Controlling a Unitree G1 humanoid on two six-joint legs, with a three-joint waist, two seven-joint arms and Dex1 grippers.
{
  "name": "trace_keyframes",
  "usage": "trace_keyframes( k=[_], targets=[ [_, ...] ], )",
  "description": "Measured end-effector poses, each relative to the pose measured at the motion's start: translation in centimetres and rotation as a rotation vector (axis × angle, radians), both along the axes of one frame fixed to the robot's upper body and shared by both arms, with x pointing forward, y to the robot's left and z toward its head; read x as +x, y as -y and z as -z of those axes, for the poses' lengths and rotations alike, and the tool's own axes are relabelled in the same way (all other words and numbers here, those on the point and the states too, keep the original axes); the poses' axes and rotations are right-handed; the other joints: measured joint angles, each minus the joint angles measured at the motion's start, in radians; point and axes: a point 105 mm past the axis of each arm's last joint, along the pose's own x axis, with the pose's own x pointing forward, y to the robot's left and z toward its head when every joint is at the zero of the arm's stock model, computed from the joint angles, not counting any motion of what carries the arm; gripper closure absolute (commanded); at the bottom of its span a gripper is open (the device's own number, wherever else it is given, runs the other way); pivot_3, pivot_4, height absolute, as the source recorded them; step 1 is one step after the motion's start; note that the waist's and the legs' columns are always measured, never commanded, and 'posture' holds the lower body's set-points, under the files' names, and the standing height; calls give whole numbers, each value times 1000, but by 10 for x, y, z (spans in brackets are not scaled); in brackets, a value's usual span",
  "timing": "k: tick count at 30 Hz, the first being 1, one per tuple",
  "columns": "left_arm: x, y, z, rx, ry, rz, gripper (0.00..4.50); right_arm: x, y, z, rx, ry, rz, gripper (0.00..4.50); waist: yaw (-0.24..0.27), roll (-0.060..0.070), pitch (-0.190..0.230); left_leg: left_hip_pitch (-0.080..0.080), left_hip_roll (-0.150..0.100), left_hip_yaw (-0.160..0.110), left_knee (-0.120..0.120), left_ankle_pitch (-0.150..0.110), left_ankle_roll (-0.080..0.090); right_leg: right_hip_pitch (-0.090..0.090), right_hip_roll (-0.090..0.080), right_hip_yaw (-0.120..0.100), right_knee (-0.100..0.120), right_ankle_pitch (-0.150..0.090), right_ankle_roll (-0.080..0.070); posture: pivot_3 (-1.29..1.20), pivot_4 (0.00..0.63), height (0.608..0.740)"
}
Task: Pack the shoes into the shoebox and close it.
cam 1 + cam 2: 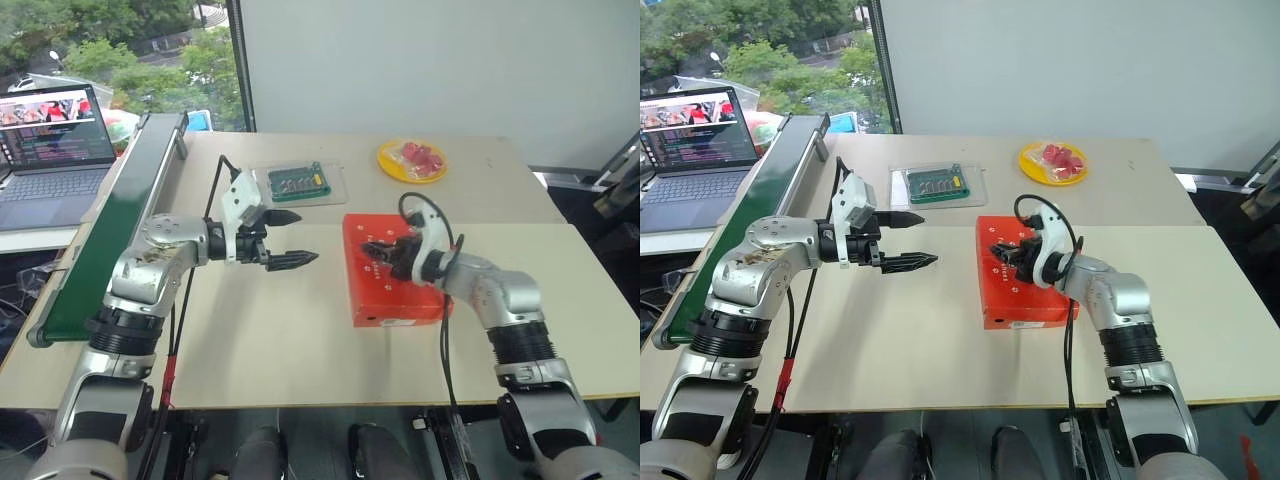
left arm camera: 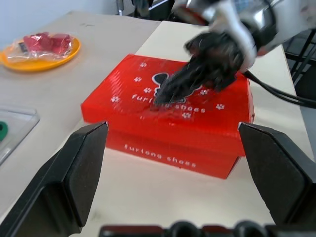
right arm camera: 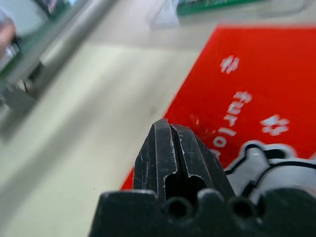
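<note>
One red shoebox [image 1: 392,268] lies closed on the pale worktop [image 1: 270,340], right of centre.
Its lid is flat, glossy red-orange with white paw prints, a dark emblem and white lettering on top and front; a small white label sits on its near side. Right gripper [image 1: 372,250], fingers pressed together and holding nothing, moves over the lid. Left gripper [image 1: 290,238] hovers beside the box, jaws spread wide and empty.

Lab or office: laptop [image 1: 55,140] showing code, conveyor [image 1: 110,220], green tool set.
</note>
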Motion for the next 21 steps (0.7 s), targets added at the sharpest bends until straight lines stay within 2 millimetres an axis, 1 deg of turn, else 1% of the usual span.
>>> trace_keyframes(
  k=[5,7,8,10,11,12,14,17,19,21],
  targets=[
    [-5,-4,4,5,4,-25,0,5,0,7,-32,35,-34,4492,-2,-1,-1,9,1,0,0,0,0,7,1,0,0,0,0,0,150,740],
    [-6,-5,4,-2,6,-35,0,5,0,7,-35,51,-43,3947,-2,-1,-1,9,1,-1,0,0,0,7,1,0,1,0,0,0,150,740],
    [-7,-5,4,-4,8,-36,0,4,1,6,-34,62,-47,3836,-2,-1,-1,9,1,-1,0,0,0,7,1,0,1,0,0,0,150,740],
    [-8,-6,8,-7,-2,-47,0,0,2,5,-24,77,-57,3214,-1,-1,-1,8,1,-1,-1,0,0,5,0,1,0,0,0,0,150,740],
    [-8,-5,10,-15,-10,-51,0,-5,2,2,-18,89,-68,2787,1,-1,-1,5,1,-2,-1,0,0,4,0,0,0,0,0,0,150,740],
    [-9,-5,12,-20,-19,-53,0,-8,4,0,-25,96,-75,2484,3,-1,0,4,2,-2,-1,0,0,3,0,0,1,0,0,0,150,740],
    [-9,-6,18,-25,-42,-71,0,-17,14,-7,-56,122,-83,1813,7,0,0,1,2,-2,0,0,0,1,-1,0,1,0,0,0,150,740],
    [-10,-9,29,-30,-64,-99,0,-29,40,-29,-122,204,-55,791,7,-1,0,0,1,-2,0,0,0,0,0,0,0,0,0,0,150,740],
    [-9,-12,33,-26,-38,-124,0,-37,58,-39,-167,237,-27,91,8,-1,0,1,1,-1,0,0,0,0,0,0,0,0,0,0,150,740],
    [-5,-16,38,-15,11,-185,0,-41,76,-45,-196,248,20,40,10,-1,0,1,1,-1,0,0,0,0,0,0,0,0,0,0,150,740]
  ],
)
